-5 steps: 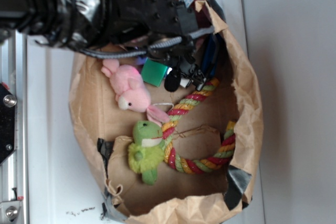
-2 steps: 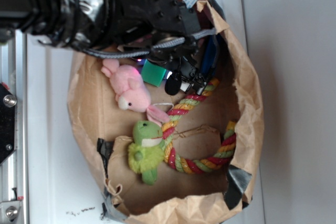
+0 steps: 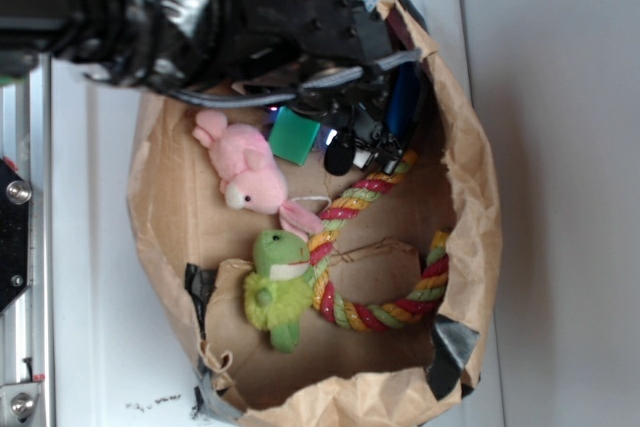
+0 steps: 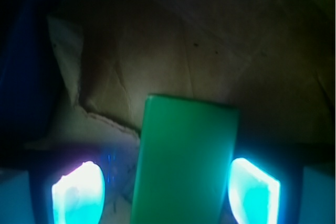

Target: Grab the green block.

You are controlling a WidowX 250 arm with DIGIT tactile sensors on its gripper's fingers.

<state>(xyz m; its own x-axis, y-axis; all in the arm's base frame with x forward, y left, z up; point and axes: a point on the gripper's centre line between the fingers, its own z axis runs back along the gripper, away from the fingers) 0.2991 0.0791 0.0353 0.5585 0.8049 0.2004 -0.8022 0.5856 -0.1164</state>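
Note:
The green block is a smooth emerald slab lying on the floor of a brown paper bag, beside the pink plush toy. In the wrist view the green block runs up from the bottom edge between my two glowing fingers. Its right edge is close to the right finger, and a gap separates it from the left finger. My gripper is open around it. In the exterior view my gripper hangs low inside the bag under the black arm, which hides part of the block.
A fuzzy lime-green plush toy and a multicoloured rope toy lie lower in the bag. A blue block stands against the bag's wall beside the gripper. The crumpled bag walls rise all around.
The arm and gripper have shifted slightly to the right in the exterior view. The green block and the toys have stayed where they were.

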